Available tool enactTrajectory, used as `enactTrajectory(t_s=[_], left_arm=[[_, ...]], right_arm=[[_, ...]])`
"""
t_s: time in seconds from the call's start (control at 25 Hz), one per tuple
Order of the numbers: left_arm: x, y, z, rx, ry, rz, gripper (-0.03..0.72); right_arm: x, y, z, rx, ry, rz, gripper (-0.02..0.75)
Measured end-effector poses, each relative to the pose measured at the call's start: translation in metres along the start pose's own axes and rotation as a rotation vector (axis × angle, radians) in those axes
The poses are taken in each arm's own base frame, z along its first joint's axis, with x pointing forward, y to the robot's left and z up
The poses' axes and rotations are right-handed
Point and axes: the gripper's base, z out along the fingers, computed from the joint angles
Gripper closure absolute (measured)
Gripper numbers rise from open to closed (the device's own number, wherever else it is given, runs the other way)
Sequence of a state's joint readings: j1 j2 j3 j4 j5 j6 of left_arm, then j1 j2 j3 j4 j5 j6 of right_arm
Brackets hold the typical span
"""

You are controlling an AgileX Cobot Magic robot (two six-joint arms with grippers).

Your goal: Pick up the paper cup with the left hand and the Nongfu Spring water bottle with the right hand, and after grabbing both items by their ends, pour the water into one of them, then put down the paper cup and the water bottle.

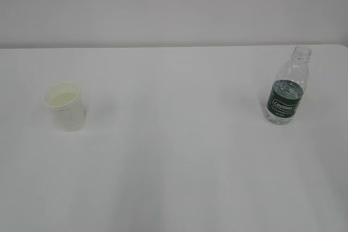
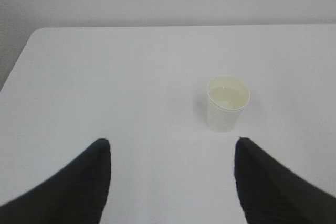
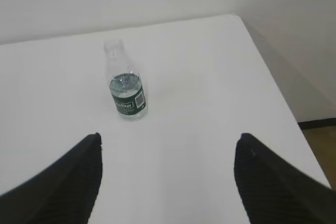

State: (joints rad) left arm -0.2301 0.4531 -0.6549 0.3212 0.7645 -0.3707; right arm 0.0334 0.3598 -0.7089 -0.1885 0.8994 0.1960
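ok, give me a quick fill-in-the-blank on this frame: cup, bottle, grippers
1. The paper cup stands upright on the ____ side of the exterior view.
2. The water bottle has no ____ on its neck.
3. Both the left gripper and the right gripper are ____, holding nothing.

Missing words: left; cap; open

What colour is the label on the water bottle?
Dark green with white lettering, on the water bottle; clearest in the exterior view.

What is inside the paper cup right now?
The paper cup shows only its pale cream inside; whether it holds water cannot be told. The water bottle stands apart, partly filled.
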Motion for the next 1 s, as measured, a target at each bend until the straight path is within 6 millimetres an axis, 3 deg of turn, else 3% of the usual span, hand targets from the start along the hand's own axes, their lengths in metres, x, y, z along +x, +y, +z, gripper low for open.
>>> enactTrajectory(t_s=[0.36,0.8,1.0], left_arm=[[0.002,0.002,-0.021,0.026,0.047,0.016,0.195],[0.031,0.013,-0.065,0.059,0.031,-0.015,0.2],[0.041,0.013,-0.075,0.094,0.045,-0.041,0.2]], right_arm=[[0.011,0.008,-0.007,-0.095,0.1,0.002,0.151],[0.042,0.001,-0.05,-0.12,0.039,-0.002,0.151],[0.059,-0.003,-0.064,-0.117,0.058,-0.014,0.151]])
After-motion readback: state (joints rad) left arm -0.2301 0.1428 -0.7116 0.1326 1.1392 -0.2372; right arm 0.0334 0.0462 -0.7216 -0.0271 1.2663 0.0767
